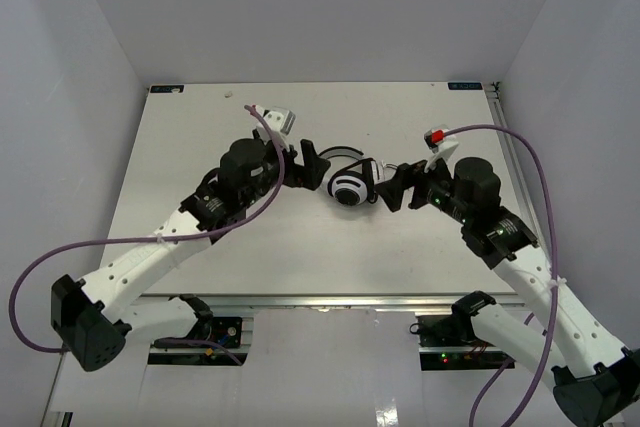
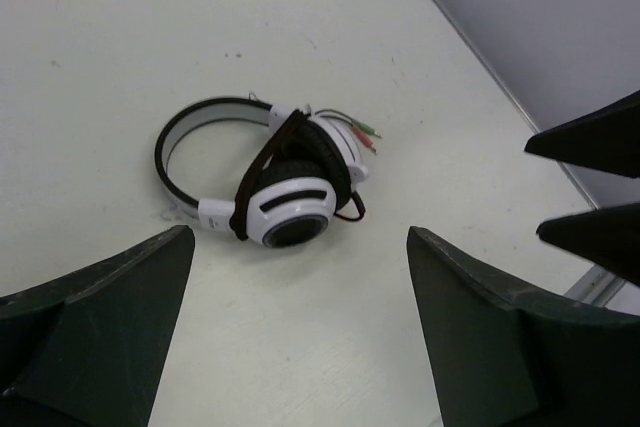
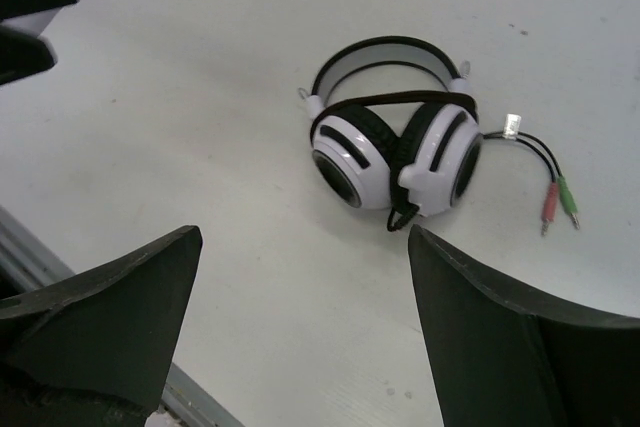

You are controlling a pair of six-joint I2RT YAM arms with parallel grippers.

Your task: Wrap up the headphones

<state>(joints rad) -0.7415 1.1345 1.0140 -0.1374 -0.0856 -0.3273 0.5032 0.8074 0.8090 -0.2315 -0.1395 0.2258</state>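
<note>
I see my left hand [image 1: 312, 169] spread wide and empty, and my right hand [image 1: 388, 187] likewise. Between them the headphones [image 1: 350, 185] lie on the table [image 1: 200, 137], cord looped round the cups, plugs [image 3: 560, 202] just beside.

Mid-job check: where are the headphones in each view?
Top external: headphones at centre, between left gripper and right gripper.
Left wrist: centre, slightly left.
Right wrist: upper middle.
Shared landmark: pink and green plugs beside them in both wrist views; not discernible from above.
</note>
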